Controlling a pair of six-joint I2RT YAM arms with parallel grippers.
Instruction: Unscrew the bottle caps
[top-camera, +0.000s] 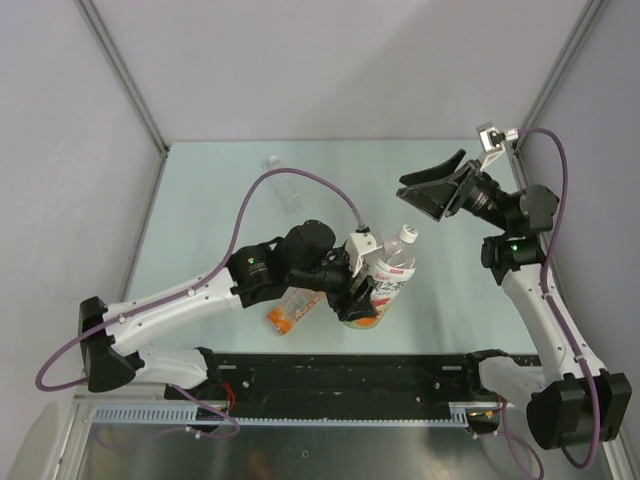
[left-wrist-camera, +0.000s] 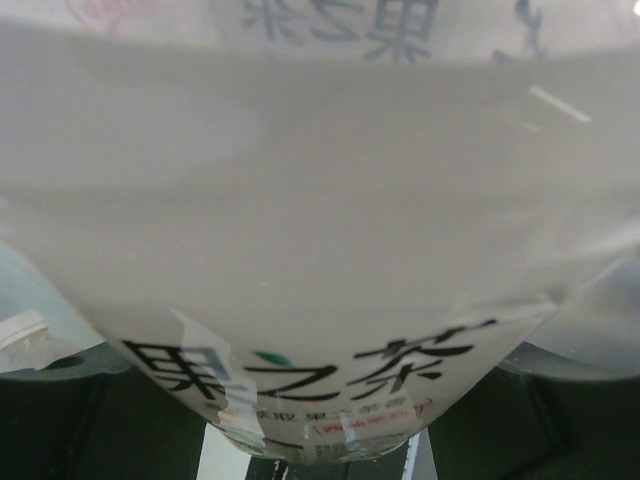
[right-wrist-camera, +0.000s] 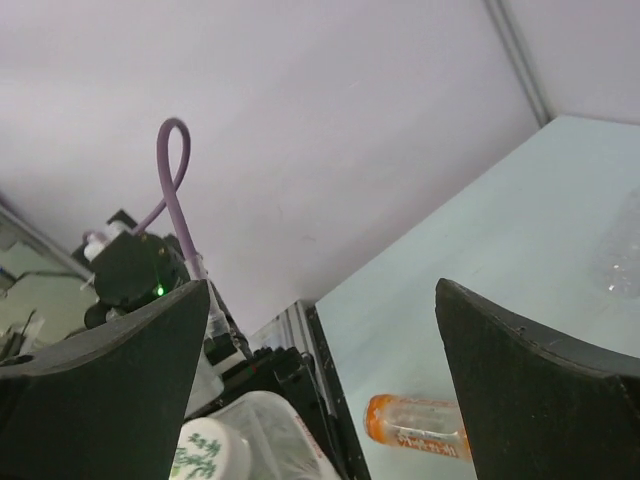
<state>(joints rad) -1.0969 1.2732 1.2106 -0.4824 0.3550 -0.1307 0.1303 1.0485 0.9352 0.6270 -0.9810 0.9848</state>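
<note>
My left gripper (top-camera: 360, 298) is shut on the labelled bottle (top-camera: 388, 278) and holds it tilted near the table's front edge. Its white cap (top-camera: 407, 235) points up and to the right. In the left wrist view the bottle's white label (left-wrist-camera: 320, 250) fills the frame. My right gripper (top-camera: 428, 190) is open and empty, raised up and to the right of that cap, apart from it. In the right wrist view (right-wrist-camera: 320, 380) the cap (right-wrist-camera: 208, 450) shows at the lower left. The orange bottle (top-camera: 293, 310) lies on its side by the left gripper and also shows in the right wrist view (right-wrist-camera: 415, 425). The clear bottle (top-camera: 283, 182) lies at the back.
A black rail (top-camera: 340, 372) runs along the table's near edge. Grey walls and metal posts (top-camera: 120, 70) close in the table at the back and sides. The left arm's purple cable (top-camera: 300, 178) arcs over the middle of the table.
</note>
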